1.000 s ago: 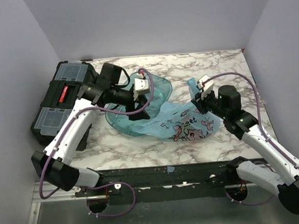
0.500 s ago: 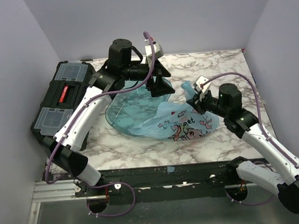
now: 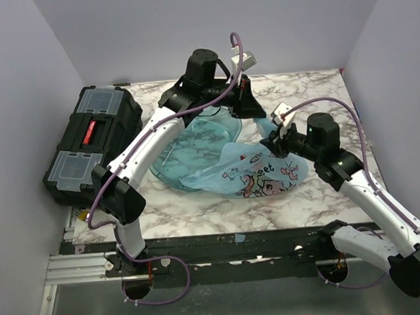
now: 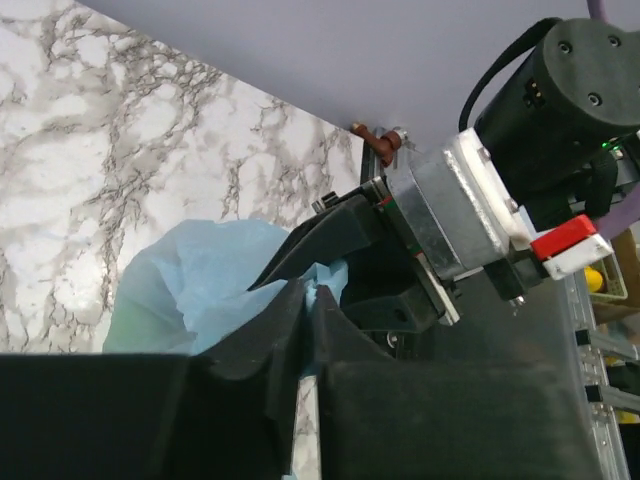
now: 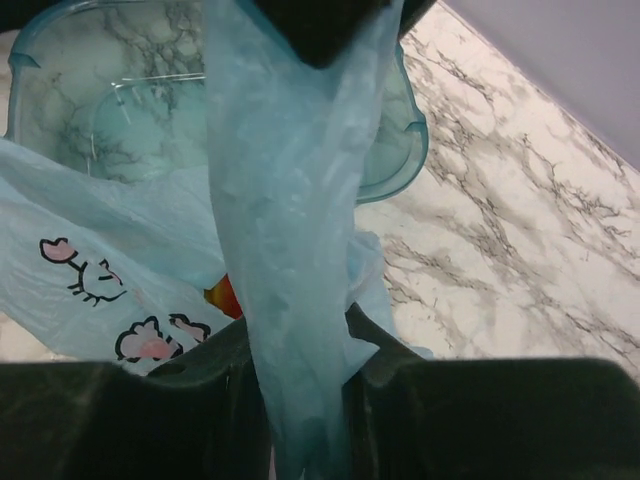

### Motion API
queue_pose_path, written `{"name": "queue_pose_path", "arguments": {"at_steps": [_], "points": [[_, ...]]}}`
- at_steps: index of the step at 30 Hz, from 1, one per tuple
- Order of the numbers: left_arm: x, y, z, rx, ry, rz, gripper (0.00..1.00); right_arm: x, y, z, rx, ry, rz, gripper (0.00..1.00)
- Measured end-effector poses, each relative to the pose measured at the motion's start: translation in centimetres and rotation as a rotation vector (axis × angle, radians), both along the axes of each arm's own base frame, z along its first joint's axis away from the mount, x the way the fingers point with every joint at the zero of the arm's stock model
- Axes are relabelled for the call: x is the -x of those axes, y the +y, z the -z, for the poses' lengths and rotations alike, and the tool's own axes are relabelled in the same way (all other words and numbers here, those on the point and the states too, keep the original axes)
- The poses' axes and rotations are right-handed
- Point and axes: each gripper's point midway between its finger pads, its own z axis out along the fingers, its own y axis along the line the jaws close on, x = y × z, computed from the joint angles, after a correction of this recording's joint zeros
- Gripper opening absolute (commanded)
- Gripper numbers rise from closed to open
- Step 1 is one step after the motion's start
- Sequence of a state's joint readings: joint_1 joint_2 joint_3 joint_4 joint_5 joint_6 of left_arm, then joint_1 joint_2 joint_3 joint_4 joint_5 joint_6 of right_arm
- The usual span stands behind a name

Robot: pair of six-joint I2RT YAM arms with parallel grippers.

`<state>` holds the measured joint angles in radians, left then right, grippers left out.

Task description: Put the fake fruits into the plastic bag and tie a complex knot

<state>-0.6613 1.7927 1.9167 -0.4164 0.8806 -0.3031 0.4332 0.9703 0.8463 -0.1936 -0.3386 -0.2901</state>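
- The marble table (image 3: 313, 92) carries everything. A black toolbox (image 3: 87, 148) sits at its left edge, well apart from the work.
- The left arm (image 3: 151, 136) stretches across to the far right so that its claw can meet the other one over the bag's neck.
- The teal tray (image 3: 185, 156) lies left of centre with no fruit visible in it, so loading looks finished.
- The plastic bag (image 3: 258, 172) lies right of centre, its left edge over the tray's near rim. Its neck is drawn up into one strip, probably to form a knot. No knot shows yet.
- The left gripper (image 3: 256, 112) is clamped on the far end of that strip, acting as an anchor.
- The right gripper (image 3: 274, 141) is opening around the strip lower down, just beside the left one, letting the film go.
- A red fake fruit (image 5: 225, 295) shows through the bag below the strip, so the load stays at the bottom.
- A second ago the left arm hung over the tray. It has since swung far and right to the neck.
- The right gripper has barely shifted, and the bag's body lies where it did.
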Motion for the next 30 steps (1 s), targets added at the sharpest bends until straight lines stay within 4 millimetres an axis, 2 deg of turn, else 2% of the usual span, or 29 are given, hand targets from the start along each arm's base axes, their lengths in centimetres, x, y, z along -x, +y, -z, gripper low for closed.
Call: {"name": "queue_pose_path", "arguments": {"at_steps": [2, 3, 4, 5, 8, 14, 18, 21, 25, 27, 30], "points": [[0.1, -0.2, 0.1, -0.002, 0.020, 0.027, 0.00, 0.1, 0.0, -0.3, -0.001, 0.006, -0.002, 0.67], [0.2, -0.1, 0.3, -0.005, 0.027, 0.037, 0.00, 0.3, 0.0, -0.4, -0.003, 0.015, -0.004, 0.76], [0.3, 0.2, 0.4, -0.006, 0.031, 0.057, 0.00, 0.5, 0.0, -0.6, -0.006, 0.028, -0.007, 0.82], [0.5, 0.4, 0.5, -0.004, 0.030, 0.073, 0.00, 0.8, 0.1, -0.7, -0.005, 0.042, -0.013, 0.83], [1.1, 1.5, 0.7, 0.012, -0.003, 0.141, 0.00, 2.1, 0.2, -2.2, -0.005, 0.094, -0.046, 0.85], [1.6, 5.5, 1.0, 0.009, -0.276, 0.266, 0.00, 3.6, 1.4, -8.4, -0.036, 0.095, -0.149, 0.86], [3.3, 6.2, 0.8, 0.025, -0.389, 0.349, 0.00, 3.8, 2.6, -10.4, -0.020, 0.068, -0.255, 0.87], [4.2, 6.3, 0.8, 0.040, -0.453, 0.395, 0.00, 3.5, 3.5, -9.8, 0.018, 0.065, -0.337, 0.87], [4.9, 6.3, 0.8, 0.050, -0.502, 0.427, 0.00, 2.5, 4.6, -7.6, 0.067, 0.076, -0.426, 0.84], [5.0, 6.4, 0.5, 0.053, -0.515, 0.430, 0.00, 2.2, 5.2, -6.5, 0.080, 0.085, -0.471, 0.78], [5.0, 6.4, -0.1, 0.060, -0.536, 0.428, 0.00, 2.0, 5.8, -5.4, 0.092, 0.089, -0.523, 0.61]]}}
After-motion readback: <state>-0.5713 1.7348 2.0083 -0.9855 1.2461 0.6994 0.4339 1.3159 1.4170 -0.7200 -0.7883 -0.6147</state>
